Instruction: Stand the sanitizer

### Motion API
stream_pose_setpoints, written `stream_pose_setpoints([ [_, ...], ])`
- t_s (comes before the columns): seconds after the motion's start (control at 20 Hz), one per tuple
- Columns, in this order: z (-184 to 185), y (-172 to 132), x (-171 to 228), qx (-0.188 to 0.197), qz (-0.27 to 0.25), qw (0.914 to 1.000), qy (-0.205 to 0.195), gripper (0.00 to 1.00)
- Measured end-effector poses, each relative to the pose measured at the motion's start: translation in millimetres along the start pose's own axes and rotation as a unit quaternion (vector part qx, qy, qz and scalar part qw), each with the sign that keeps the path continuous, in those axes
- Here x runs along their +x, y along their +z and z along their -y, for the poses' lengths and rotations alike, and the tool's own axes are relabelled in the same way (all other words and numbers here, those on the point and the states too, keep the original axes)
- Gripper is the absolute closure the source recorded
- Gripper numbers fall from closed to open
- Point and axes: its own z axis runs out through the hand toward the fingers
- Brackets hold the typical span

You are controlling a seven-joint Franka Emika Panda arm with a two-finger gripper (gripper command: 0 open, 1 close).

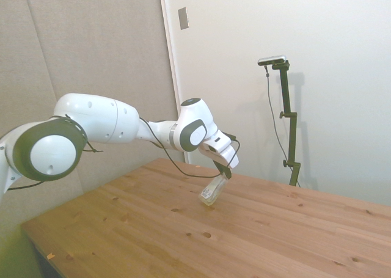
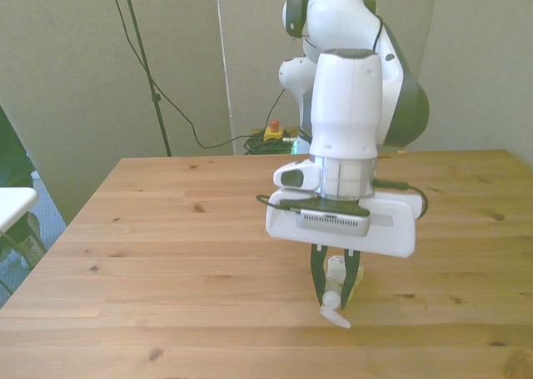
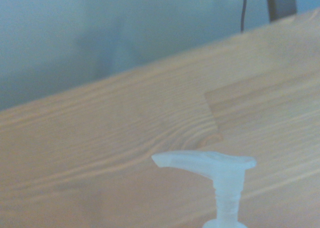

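The sanitizer [image 1: 212, 192] is a small clear bottle with pale liquid, held tilted over the middle of the wooden table [image 1: 153, 229]. Its base points down at the tabletop and sits very close to it; I cannot tell whether it touches. My gripper [image 1: 223, 176] is shut on the bottle's upper part. In the front view the dark fingers [image 2: 317, 277] clamp the sanitizer [image 2: 337, 270] from both sides, and its white pump nozzle [image 2: 335, 315] sticks out below them toward the camera. The wrist view shows the pump nozzle [image 3: 215, 165] close up over wood grain.
The wooden table [image 2: 166, 229] stretches wide on all sides of the bottle. A white surface [image 2: 12, 202] juts in at the front view's left edge, off the table. Cables and a red button [image 2: 272, 129] lie by the robot's base behind the far edge.
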Motion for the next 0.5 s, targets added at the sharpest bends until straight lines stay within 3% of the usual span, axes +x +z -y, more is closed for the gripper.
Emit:
stream_pose_setpoints([
  [0.25, -17.8, -39.0, -18.6, 0.072, -0.111, 0.9911, 0.012, 1.0],
  [0.5, -41.1, -57.8, -17.0, 0.101, -0.195, 0.9751, 0.031, 1.0],
])
